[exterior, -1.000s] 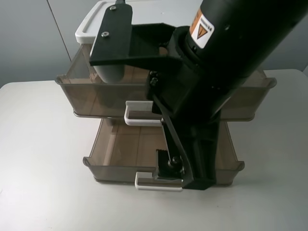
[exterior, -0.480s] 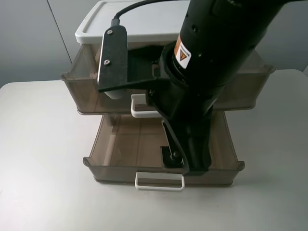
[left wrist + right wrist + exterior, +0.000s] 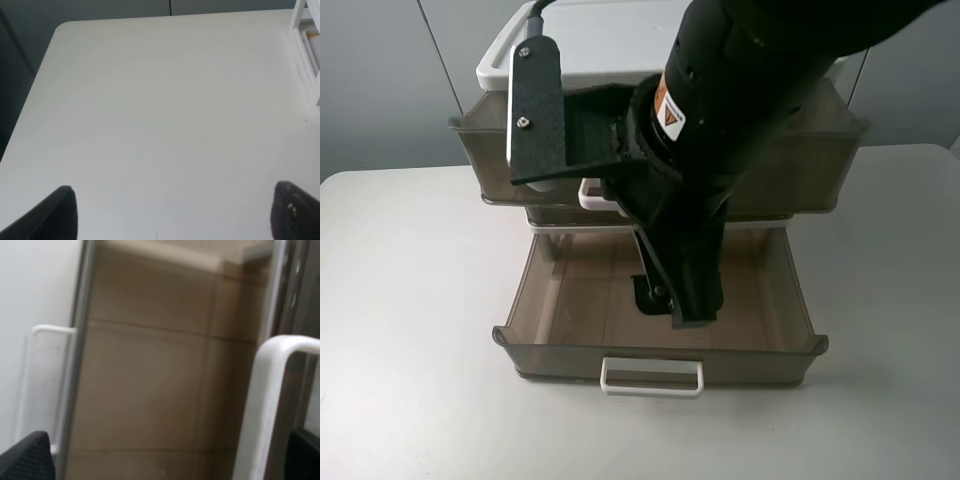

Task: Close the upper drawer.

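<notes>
The upper drawer, smoky-brown and deep-walled, sits under the cabinet's white top, its front a little ahead of the top's front edge. Its white loop handle shows beside my right arm. My right gripper hangs below that handle, over the lower drawer, jaws open and empty. In the right wrist view the handle stands close to one fingertip; the gripper holds nothing. My left gripper is open over bare table, out of the exterior view.
The lower drawer is pulled far out, its white handle towards the table's front. A sliver of the middle drawer shows under the upper one. The cabinet's white frame edges the left wrist view.
The upper drawer has slid back into the cabinet, and my right arm has moved back with it. The lower drawer has not moved.
</notes>
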